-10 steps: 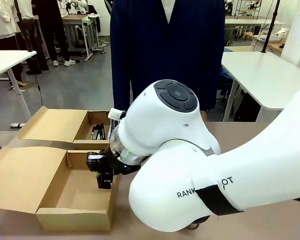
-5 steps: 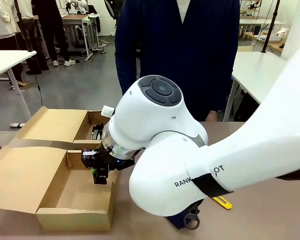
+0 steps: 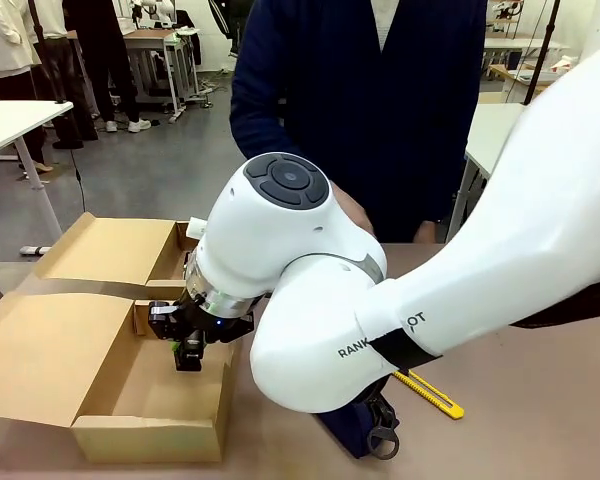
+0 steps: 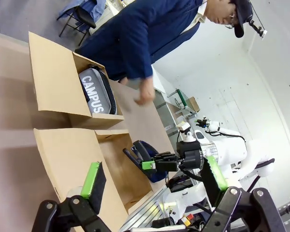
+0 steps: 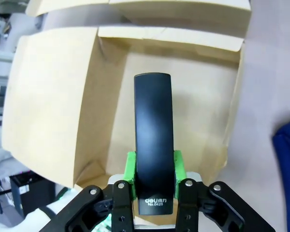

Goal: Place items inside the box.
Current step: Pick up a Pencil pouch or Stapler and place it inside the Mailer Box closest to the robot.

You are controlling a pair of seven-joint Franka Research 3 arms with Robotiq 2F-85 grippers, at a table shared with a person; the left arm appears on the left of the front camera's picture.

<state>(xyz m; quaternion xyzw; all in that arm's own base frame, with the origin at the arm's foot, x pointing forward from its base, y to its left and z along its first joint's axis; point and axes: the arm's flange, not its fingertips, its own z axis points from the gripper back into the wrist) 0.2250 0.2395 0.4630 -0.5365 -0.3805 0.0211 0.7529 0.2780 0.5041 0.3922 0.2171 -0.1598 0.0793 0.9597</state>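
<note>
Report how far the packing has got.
Done: the grey pencil case lies in the far compartment of the box. In hand: the right gripper holds the black stapler over the near compartment. To go: the utility knife and navy pencil case lie on the table.

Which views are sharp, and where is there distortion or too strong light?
Right wrist view: sharp, print on the black stapler legible; the box edges bow from the wide lens. Left wrist view: rolled sideways, pale far wall very bright. Front view: even light, right arm looming large near the lens.
</note>
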